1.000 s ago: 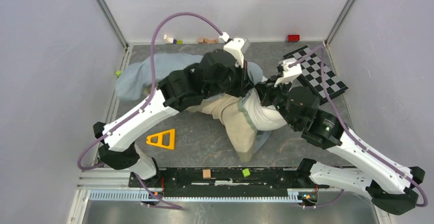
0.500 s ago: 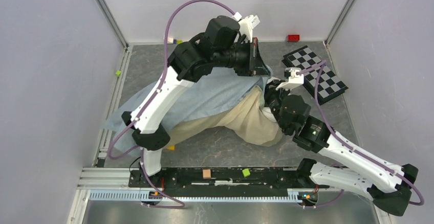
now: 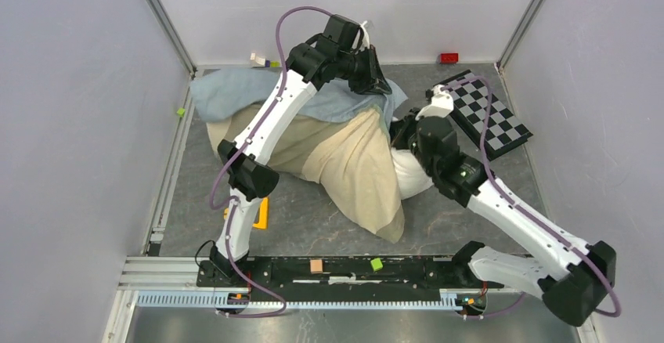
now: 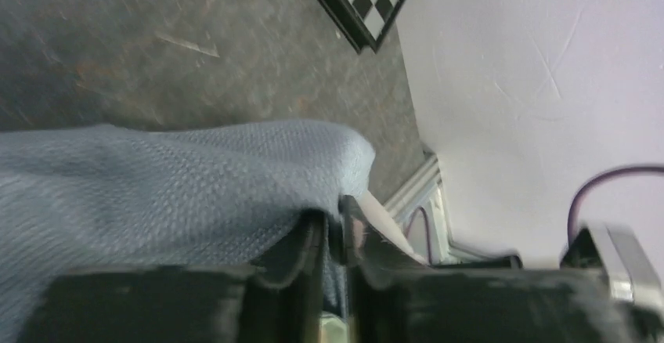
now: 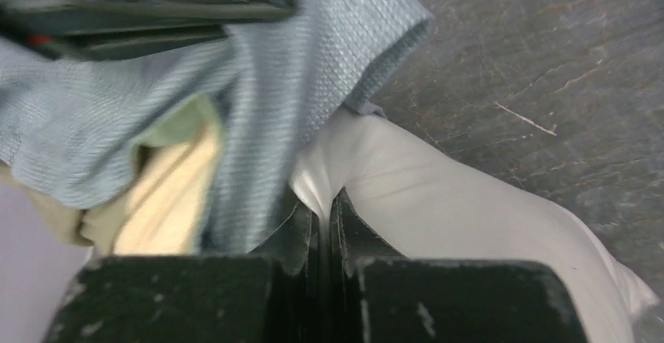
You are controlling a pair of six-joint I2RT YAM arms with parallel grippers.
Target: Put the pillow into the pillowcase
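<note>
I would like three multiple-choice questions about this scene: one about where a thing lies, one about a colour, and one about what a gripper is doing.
1. Where does the checkered board lie?
A) near left corner
B) far right of the table
C) middle of the near edge

2. What colour is the small block just beyond that board?
A) red
B) blue
C) black

3. The right gripper is:
A) open and empty
B) shut on the board
C) shut on the pillow

Answers:
1 B, the top view shows it far right.
2 A, it is bright red.
3 C, white fabric is pinched between its fingers.
</note>
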